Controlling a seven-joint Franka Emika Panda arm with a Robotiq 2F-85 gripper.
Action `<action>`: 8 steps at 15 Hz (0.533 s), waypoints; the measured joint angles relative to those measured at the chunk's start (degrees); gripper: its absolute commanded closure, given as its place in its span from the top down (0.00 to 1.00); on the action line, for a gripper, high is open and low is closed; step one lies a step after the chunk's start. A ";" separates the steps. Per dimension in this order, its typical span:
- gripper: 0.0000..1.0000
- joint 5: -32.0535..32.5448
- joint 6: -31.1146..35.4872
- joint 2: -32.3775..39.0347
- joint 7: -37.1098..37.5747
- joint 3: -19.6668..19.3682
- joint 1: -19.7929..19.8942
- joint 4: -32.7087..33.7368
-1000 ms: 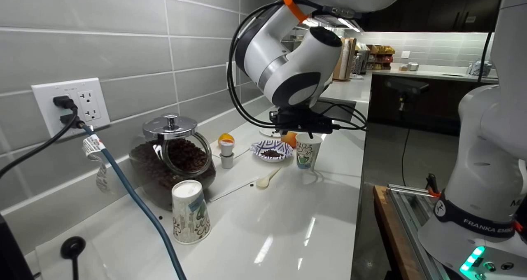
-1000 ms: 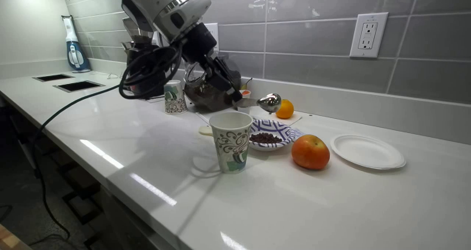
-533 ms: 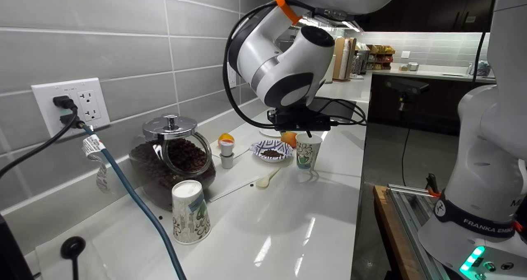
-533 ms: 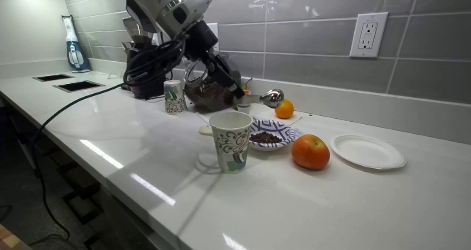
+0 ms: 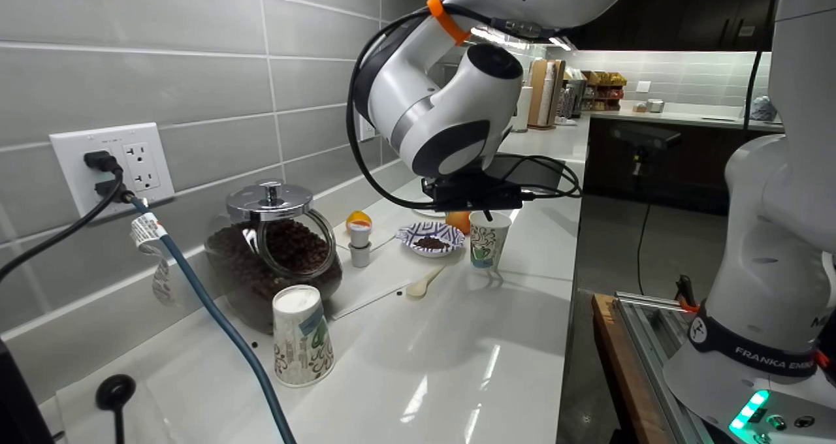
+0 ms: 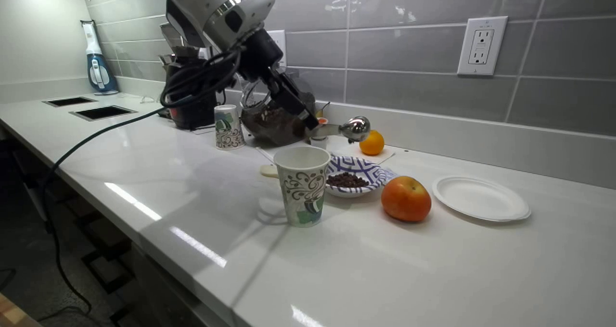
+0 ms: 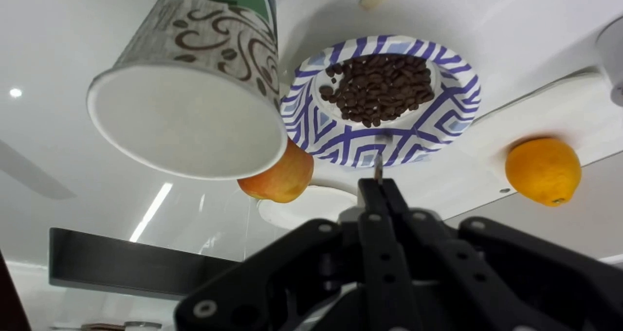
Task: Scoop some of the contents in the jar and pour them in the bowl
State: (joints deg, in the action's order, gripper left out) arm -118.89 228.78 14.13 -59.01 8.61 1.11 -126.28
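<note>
The jar (image 5: 287, 254) is a large clear glass jar of dark beans with a metal lid, against the wall. It also shows behind my arm in an exterior view (image 6: 276, 125). The bowl (image 6: 353, 166) is white with a blue-purple pattern and holds a patch of coffee beans (image 7: 377, 87). My gripper (image 7: 382, 181) is shut on the flat handle of a metal scoop (image 6: 356, 129); the fingertips also show in an exterior view (image 6: 312, 124). The scoop hangs above the bowl, with small dark bits under its edge. Its inside is hidden.
An upright paper cup (image 6: 303, 192) stands close beside the bowl. A red-orange fruit (image 6: 406, 198), an orange (image 6: 372, 143) and a white plate (image 6: 481, 199) are nearby. An upside-down cup (image 5: 304, 336), a pale spoon (image 5: 424, 284) and stacked pods (image 5: 360, 245) lie along the counter.
The scoop has stayed nearly level above the bowl. Small dark bits now show under its edge. The arm has shifted slightly left in an exterior view.
</note>
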 measured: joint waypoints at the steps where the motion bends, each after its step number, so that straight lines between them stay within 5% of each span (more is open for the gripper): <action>1: 0.01 0.00 0.21 0.06 0.07 -0.09 -0.05 0.00; 8: 0.01 0.17 6.27 3.21 0.13 -0.31 -1.92 0.03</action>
State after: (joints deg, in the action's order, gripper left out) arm -118.72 235.05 17.35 -58.88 8.29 -0.81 -126.25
